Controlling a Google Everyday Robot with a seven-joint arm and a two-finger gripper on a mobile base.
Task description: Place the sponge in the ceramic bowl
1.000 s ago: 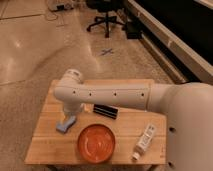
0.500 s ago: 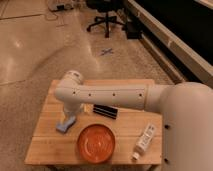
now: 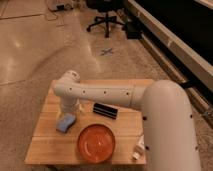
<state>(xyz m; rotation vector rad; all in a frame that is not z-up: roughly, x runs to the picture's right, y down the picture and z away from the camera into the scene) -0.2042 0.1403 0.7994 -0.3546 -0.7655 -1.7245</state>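
Camera view, one moment, places taken from the ceramic bowl.
- Ceramic bowl: orange-red, at the near edge of the counter; nothing seen inside.
- Sponge: light blue, flat on the counter just left of the bowl's rim, outside it. Its long axis slants, with the nearer end pointing away from the bowl.
- Hand: left of the bowl and farther back, pointing down, fingers spread and pinching nothing. The sponge lies right at its tip, on the camera side.
- Black block: behind the bowl.
- White bottle: right of the bowl.
- Judgement: a grasp turns on a short drop toward the camera, with the fingers across the sponge's narrow sides.
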